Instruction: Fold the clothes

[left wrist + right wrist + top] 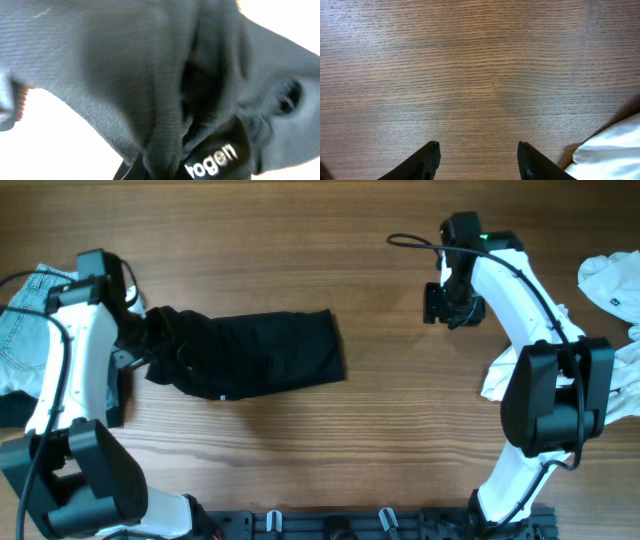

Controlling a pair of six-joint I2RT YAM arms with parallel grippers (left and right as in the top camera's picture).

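The left arm rises from the near left corner of the worktop [330, 440] and bends inward, so that the left tool [148, 345] sits a little in from the left edge, about midway between near and far. It is clenched on the bunched left end of the black garment [260, 352], though its fingers are buried in the cloth. The rest of the garment lies stretched flat toward the middle of the worktop. From the left wrist the black garment [125, 65] fills nearly the whole view, its folds gathering down to a label [210, 160] with white lettering. The right arm reaches from the near right side up toward the far edge. The right tool [448, 305] hangs over bare wood, released, with its fingers [431, 156] about half open and nothing between them. A denim piece [22, 330] lies at the left edge behind the left arm. A white garment [612, 280] is heaped at the right edge, and a white cloth [498, 380] lies beside the right arm, its corner [612, 147] just beside the right tool [479, 157].
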